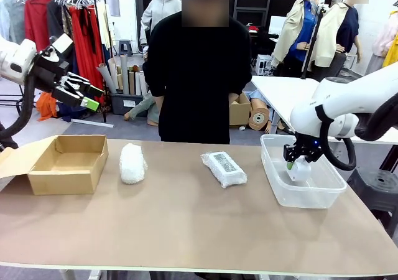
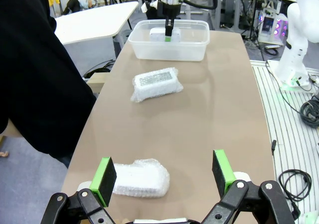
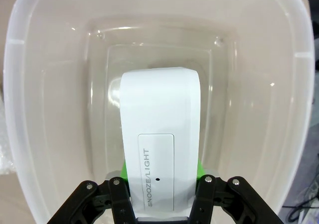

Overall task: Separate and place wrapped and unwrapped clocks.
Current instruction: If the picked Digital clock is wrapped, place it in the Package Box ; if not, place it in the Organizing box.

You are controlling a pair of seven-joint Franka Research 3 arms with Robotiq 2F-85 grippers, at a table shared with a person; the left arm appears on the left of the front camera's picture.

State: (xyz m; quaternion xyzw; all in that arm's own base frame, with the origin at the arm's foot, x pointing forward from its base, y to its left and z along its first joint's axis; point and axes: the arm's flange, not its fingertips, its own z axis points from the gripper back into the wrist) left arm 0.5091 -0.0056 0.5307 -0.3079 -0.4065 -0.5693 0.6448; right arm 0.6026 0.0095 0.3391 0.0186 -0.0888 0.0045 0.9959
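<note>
My right gripper [image 1: 296, 160] [image 3: 160, 174] is shut on the bare white clock [image 1: 300, 170] [image 3: 159, 129]. It holds the clock low inside the clear plastic tub [image 1: 311, 198] [image 3: 45, 94] at the table's right; the clock's top button reads SNOOZE/LIGHT. The white bubble-wrap bundle [image 1: 132, 163] [image 2: 140, 178] lies left of centre. The clear-plastic bundle with a label [image 1: 224, 168] [image 2: 155, 83] lies at the middle. High above the table's left end, my left gripper [image 1: 86, 94] [image 2: 164, 170] hangs open and holds nothing. The left wrist view shows the tub [image 2: 197, 52] far off with the right gripper [image 2: 169, 31] in it.
An open cardboard box [image 1: 65, 165] stands at the table's left end. A person in black [image 1: 194, 74] stands at the far edge behind the bundles. Bare tabletop [image 1: 186, 230] runs along the near side.
</note>
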